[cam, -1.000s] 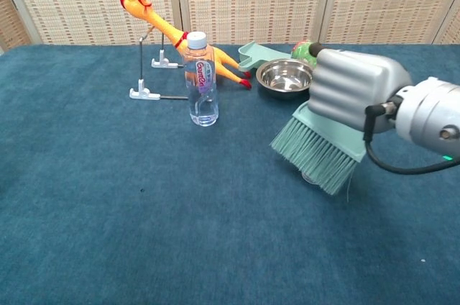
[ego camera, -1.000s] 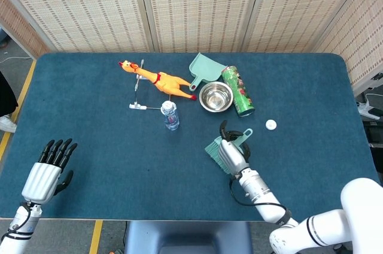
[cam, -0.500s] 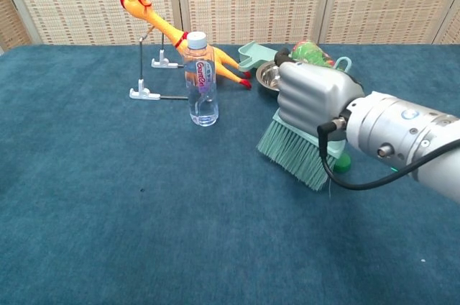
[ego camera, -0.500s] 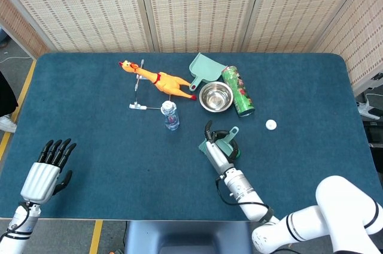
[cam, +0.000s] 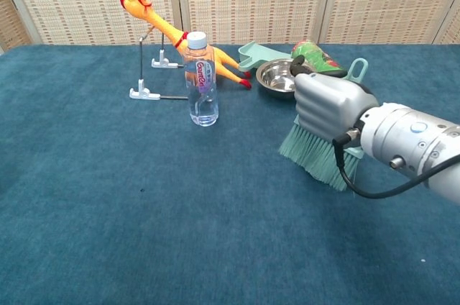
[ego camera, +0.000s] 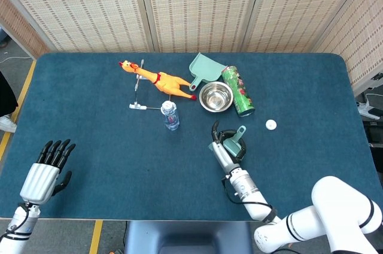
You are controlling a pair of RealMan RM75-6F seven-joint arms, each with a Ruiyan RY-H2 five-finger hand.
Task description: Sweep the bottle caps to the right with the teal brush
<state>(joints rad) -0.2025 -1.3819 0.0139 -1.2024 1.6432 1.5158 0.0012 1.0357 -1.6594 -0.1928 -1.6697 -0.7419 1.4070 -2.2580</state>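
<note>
The table [ego camera: 90,86] is covered in deep blue-teal cloth. A teal brush [cam: 316,155] with paler teal bristles is gripped by the silver-grey right hand [cam: 325,107]. The left hand [ego camera: 45,173] is seen as white with black fingers. A white bottle cap [ego camera: 271,124], a yellow-orange rubber chicken [ego camera: 158,78] with red accents, a mint dustpan [ego camera: 203,68], a steel bowl [ego camera: 216,96] and a green patterned can [ego camera: 238,90] are noted.

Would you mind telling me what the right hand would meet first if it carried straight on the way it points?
Probably the steel bowl: the right hand, gripping the teal brush, points up-table toward it, though depth is unclear.
</note>
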